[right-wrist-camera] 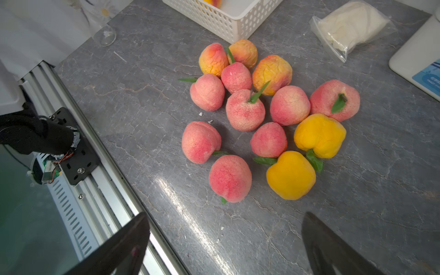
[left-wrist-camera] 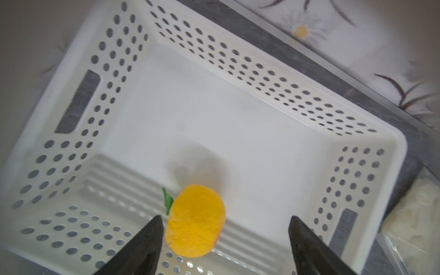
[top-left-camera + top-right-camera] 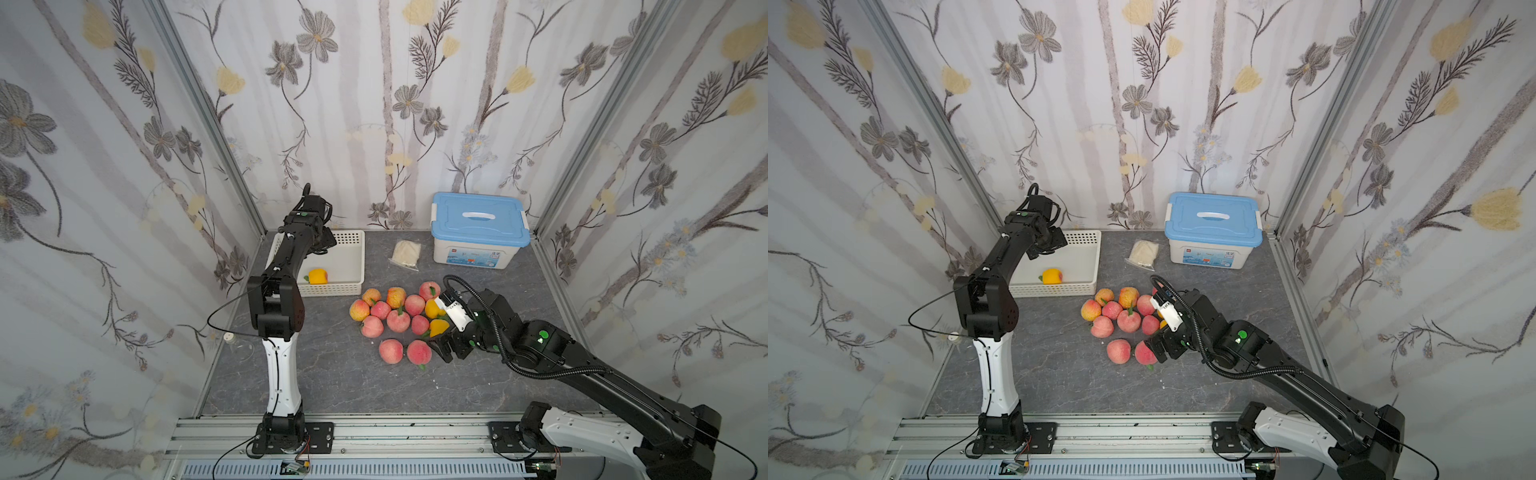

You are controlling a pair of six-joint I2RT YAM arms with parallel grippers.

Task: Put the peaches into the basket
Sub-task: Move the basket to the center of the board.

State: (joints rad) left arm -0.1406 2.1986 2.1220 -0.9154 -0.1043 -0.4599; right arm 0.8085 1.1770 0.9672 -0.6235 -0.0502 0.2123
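Note:
Several peaches (image 3: 395, 320) lie clustered mid-table, mostly pink-red, some orange-yellow, also seen in the right wrist view as peaches (image 1: 245, 109). One yellow peach (image 3: 318, 276) lies inside the white perforated basket (image 3: 347, 262) at the back left, against its near wall. My left gripper (image 2: 225, 217) hangs open over the basket (image 2: 238, 114); the yellow peach (image 2: 195, 221) lies below it, close to one finger and not gripped. My right gripper (image 1: 225, 214) stands open and empty over bare table, just short of the nearest pink peach (image 1: 230, 178) and a yellow peach (image 1: 291, 175).
A white box with a blue lid (image 3: 480, 232) stands at the back right. A clear bag of white stuff (image 3: 406, 254) lies between it and the basket. A small glass (image 3: 241, 347) sits at the left edge. A metal rail (image 3: 395, 432) runs along the front.

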